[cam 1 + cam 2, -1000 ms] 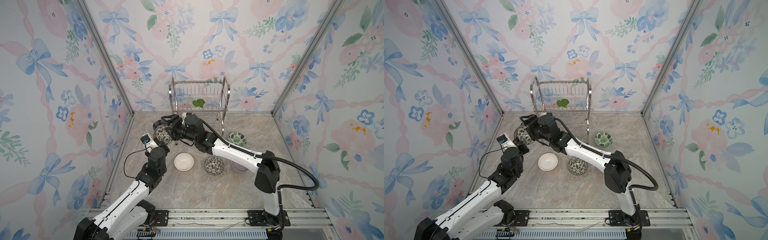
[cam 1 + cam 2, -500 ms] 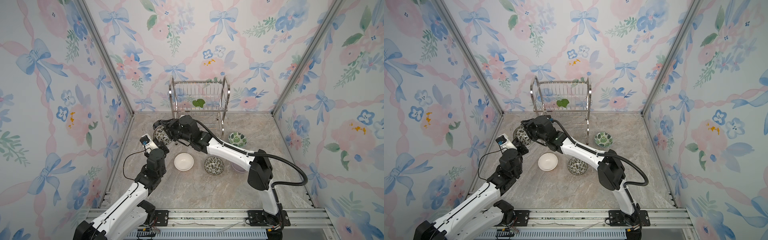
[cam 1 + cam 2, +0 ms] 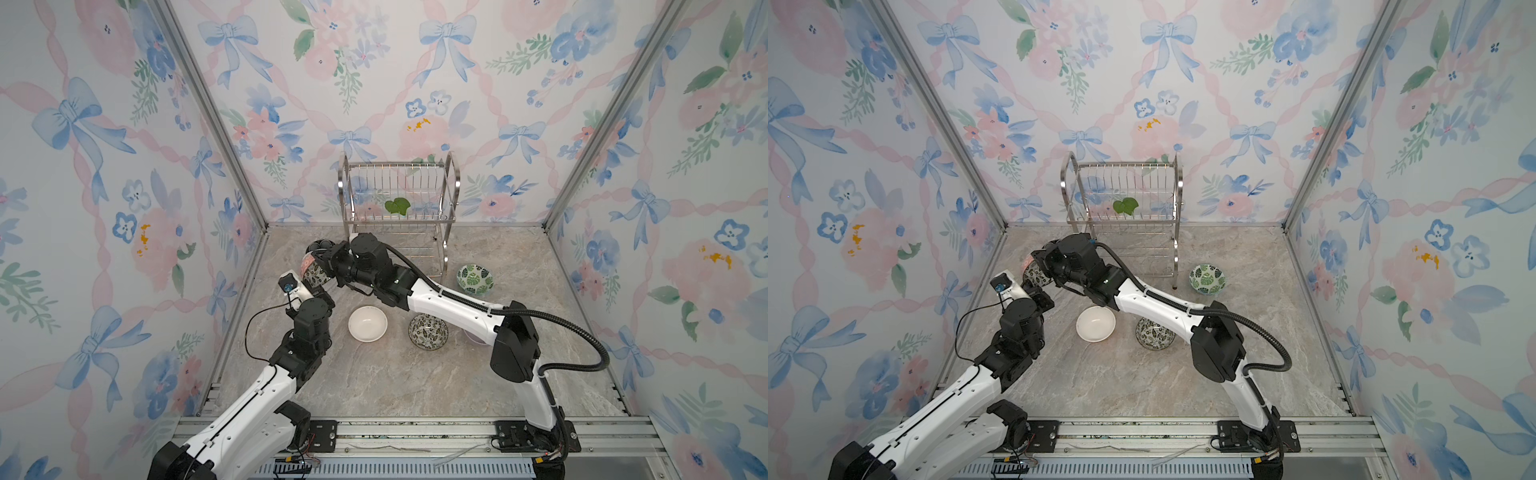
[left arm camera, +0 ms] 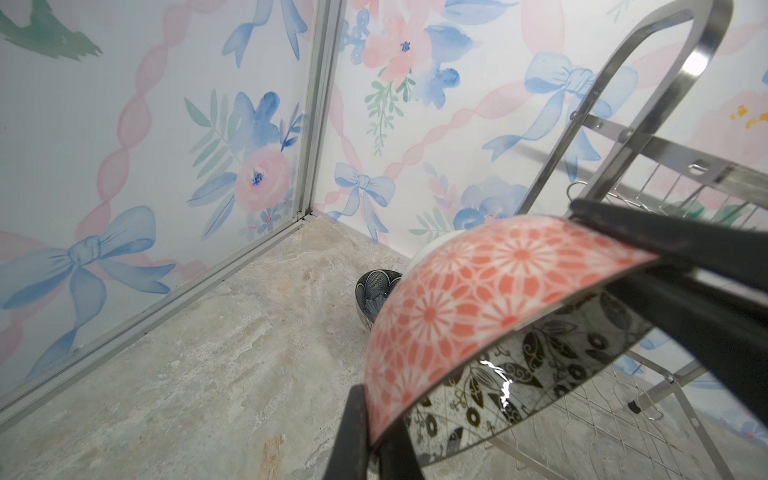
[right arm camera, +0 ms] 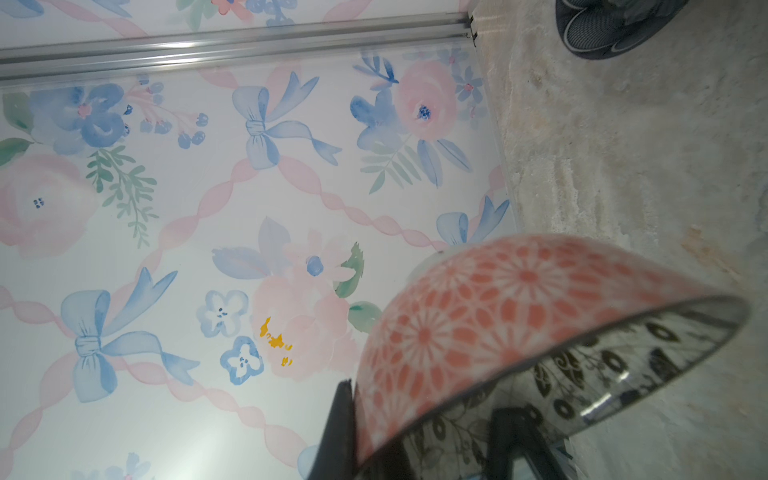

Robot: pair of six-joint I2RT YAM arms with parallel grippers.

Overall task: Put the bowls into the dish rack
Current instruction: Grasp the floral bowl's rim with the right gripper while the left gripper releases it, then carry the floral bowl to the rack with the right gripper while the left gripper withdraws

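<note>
Nearest on the worktop [image 3: 374, 382] sit one white bowl [image 3: 368, 324] and one black-and-white bowl [image 3: 428, 331]; farther, one green-leaf bowl [image 3: 475, 279]. Left fingers [image 4: 353, 432] and right fingers [image 5: 338, 432] both pinch one tipped pink-sided bowl [image 4: 478, 299]. Behind sits one dark blue bowl [image 4: 374, 295]. The dish rack [image 3: 399, 178] holds just one green leaf piece [image 3: 397, 206].
</note>
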